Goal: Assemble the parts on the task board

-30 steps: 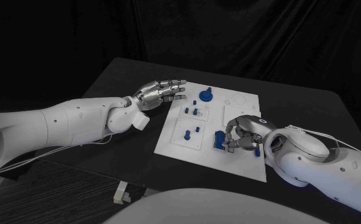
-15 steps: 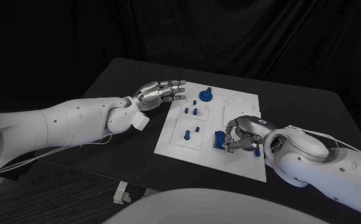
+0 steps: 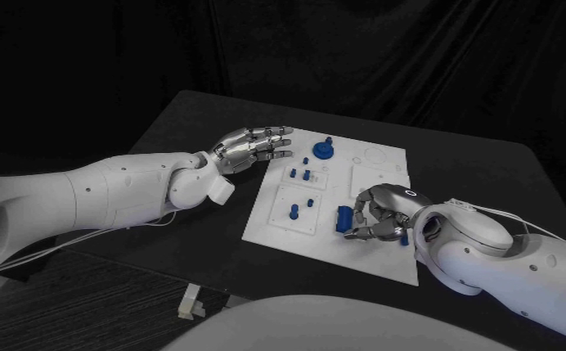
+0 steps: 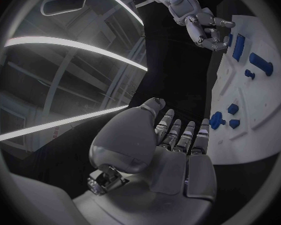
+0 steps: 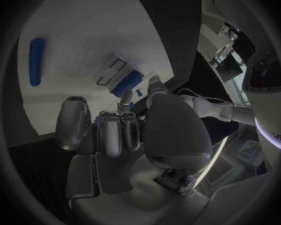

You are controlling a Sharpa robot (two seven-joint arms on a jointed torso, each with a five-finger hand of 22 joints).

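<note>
White rectangular task board [image 3: 379,254] lies mid-table on the black table [image 3: 177,130]. Left hand [image 3: 250,147] sits at the board's far-left edge, fingers stretched out side by side toward the board, nothing in them; left wrist view shows the same, fingertips [image 4: 204,126] just beside a round blue part [image 4: 216,120]. Right hand [image 3: 379,213] is over the board's near-right area, fingers curled down around the blue parts there. A long blue block part [image 3: 343,218] stands just left of those fingers, touching or almost; cannot tell if it is actually pinched. Right wrist view: curled fingers [image 5: 110,134] above the board, a blue block [image 5: 127,83] beside a rectangular slot, and a blue bar [image 5: 35,61] lying well apart on the white surface.

Other blue parts on the board: a round knob-like piece [image 3: 322,150] at the far side, small pegs [image 3: 303,175] in the middle-left panel, 2 small pegs [image 3: 299,206] in the near-left panel. No readable writing or brand on board or hands.
</note>
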